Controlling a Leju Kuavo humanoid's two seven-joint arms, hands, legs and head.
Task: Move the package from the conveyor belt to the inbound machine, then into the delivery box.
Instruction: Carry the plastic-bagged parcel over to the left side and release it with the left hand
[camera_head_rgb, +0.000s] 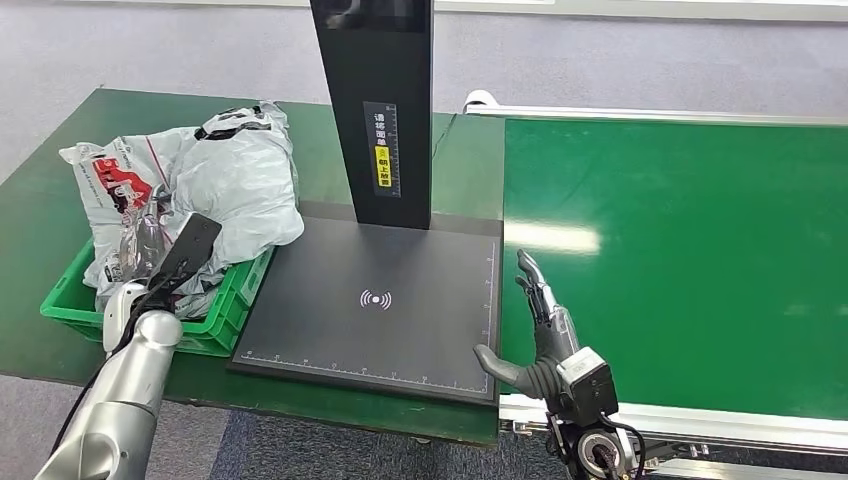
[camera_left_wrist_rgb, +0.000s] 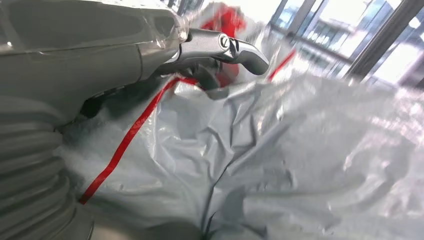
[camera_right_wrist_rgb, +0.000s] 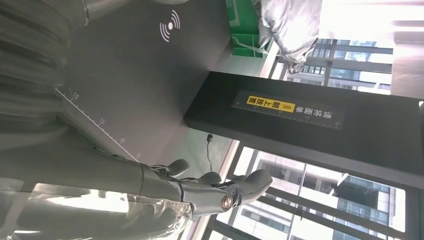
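Head view: packages lie piled in the green delivery box (camera_head_rgb: 225, 320) at the left of the frame, while the conveyor belt (camera_head_rgb: 690, 260) on the right lies bare

The left hand (camera_head_rgb: 150, 262) sits low over the grey-and-red package (camera_head_rgb: 235, 185) heaped in the box; the left wrist view shows its thumb (camera_left_wrist_rgb: 227, 47) lying against the crumpled plastic, but whether the fingers have hold of the bag cannot be told. The right hand (camera_head_rgb: 540, 335) stands at the lower centre-right, fingers straight and spread, holding nothing, at the seam between the belt and the dark plate of the inbound machine (camera_head_rgb: 375, 300). Judged from this, the drop into the box is at its end. The next move probably calls for the left hand to lift clear of the pile without dragging a bag over the rim, while the right hand waits for a package on the belt
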